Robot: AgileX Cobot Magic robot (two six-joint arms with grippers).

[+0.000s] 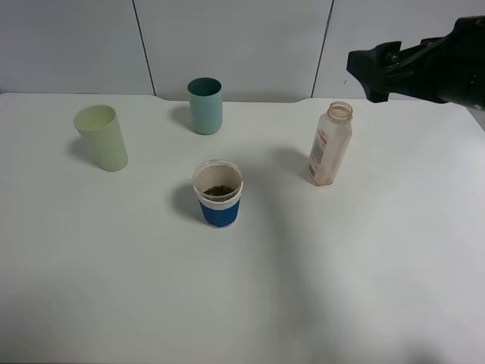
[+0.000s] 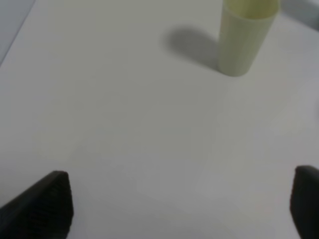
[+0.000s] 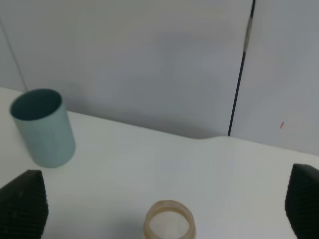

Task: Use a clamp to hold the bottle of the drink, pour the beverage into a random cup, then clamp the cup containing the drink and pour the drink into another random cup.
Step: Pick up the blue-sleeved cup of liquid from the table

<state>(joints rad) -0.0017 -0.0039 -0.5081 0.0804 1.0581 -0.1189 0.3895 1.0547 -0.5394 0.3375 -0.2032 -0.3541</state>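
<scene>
On white surface (image 1: 364,288) before grey panelled wall (image 1: 242,38): bottle (image 1: 330,144) upright, uncapped, facing the gap between wide-apart right fingers (image 3: 22,204), untouched; left fingers (image 2: 42,206) likewise apart.

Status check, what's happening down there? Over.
Left gripper open, empty. Right gripper open, near bottle, not touching. Bottle upright, uncapped. Nothing in the way.

On the bench (image 1: 364,288): four items, standing apart.
1. cup (image 1: 217,194), mid-bench, with beverage (image 1: 219,190) in it.
2. rear tumbler (image 1: 205,106), straight behind the cup, near the bench's back edge.
3. left tumbler (image 1: 101,137), left of the cup and a little behind it.
4. bottle (image 1: 330,144), right of the cup and a little behind it, mouth up.
</scene>
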